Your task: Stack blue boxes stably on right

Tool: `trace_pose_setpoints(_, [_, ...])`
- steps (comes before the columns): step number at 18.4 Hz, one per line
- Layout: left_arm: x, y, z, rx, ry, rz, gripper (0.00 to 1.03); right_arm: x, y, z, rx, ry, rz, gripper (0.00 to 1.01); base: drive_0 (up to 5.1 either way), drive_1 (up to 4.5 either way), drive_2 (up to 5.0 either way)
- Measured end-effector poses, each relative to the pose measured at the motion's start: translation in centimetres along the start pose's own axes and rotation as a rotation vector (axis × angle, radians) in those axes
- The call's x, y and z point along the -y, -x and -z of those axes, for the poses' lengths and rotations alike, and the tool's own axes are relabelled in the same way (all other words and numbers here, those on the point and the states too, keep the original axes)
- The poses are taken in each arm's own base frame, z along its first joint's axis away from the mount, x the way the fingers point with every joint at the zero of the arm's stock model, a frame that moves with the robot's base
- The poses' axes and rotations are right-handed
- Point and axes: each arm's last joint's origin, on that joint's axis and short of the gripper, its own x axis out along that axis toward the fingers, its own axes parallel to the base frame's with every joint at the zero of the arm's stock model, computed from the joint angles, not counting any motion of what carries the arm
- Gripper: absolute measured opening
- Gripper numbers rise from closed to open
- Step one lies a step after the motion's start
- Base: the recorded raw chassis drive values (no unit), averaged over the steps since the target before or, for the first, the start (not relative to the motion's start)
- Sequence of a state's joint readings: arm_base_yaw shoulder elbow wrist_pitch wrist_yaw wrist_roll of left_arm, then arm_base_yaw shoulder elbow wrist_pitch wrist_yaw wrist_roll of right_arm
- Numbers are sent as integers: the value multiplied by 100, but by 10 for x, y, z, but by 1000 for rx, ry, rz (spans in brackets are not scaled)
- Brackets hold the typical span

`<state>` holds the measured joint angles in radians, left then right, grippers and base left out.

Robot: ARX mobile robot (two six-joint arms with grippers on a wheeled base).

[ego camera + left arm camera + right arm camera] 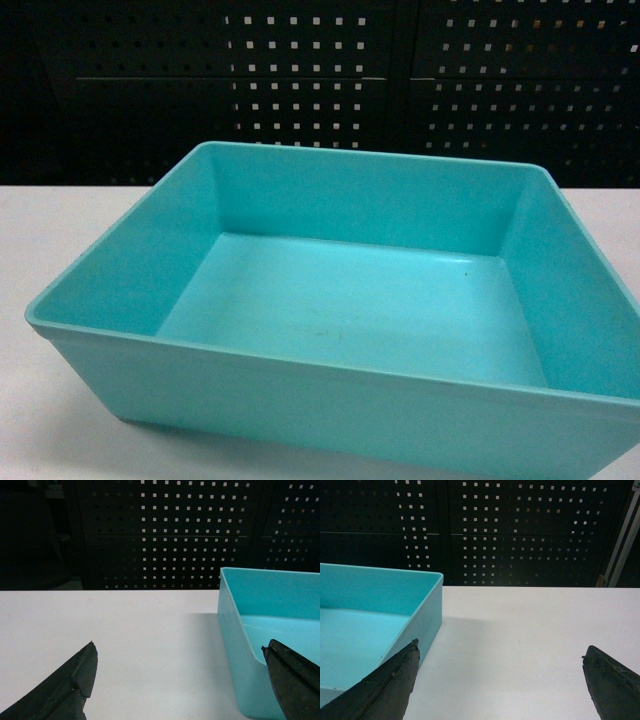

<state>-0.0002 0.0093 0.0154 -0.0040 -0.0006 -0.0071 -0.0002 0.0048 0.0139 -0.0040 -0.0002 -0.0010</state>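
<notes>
Sitting upright, turquoise box [330,300], long axis left-right.

Turquoise box [330,300] cropped; perhaps hiding table behind.

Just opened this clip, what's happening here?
Nothing is being held yet. A turquoise tub sits empty on a white table, in front of a dark pegboard wall. The left gripper and right gripper are both open, one at each side of the tub, each with a finger near a front corner. No second blue box is in view, so stacking has not begun.
</notes>
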Motion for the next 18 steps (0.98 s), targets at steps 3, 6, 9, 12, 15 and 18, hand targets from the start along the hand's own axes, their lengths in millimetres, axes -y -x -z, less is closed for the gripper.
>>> trace_pose_setpoints(3, [0, 0, 0, 0, 0, 0, 98, 0, 0, 0, 0, 0, 0, 98, 0, 0, 0])
trace_pose_setpoints(6, [0, 0, 0, 0, 0, 0, 98, 0, 0, 0, 0, 0, 0, 98, 0, 0, 0])
trace_pose_setpoints(9, [0, 0, 0, 0, 0, 1, 98, 0, 0, 0, 0, 0, 0, 98, 62, 62, 62])
trace_pose_setpoints(12, [0, 0, 0, 0, 0, 0, 98, 0, 0, 0, 0, 0, 0, 98, 121, 121, 121])
trace_pose_setpoints(15, [0, 0, 0, 0, 0, -1, 98, 0, 0, 0, 0, 0, -2, 98, 51, 51, 51])
trace_pose_setpoints(18, [0, 0, 0, 1, 0, 3, 98, 0, 0, 0, -3, 0, 2, 98, -324, 172, 172])
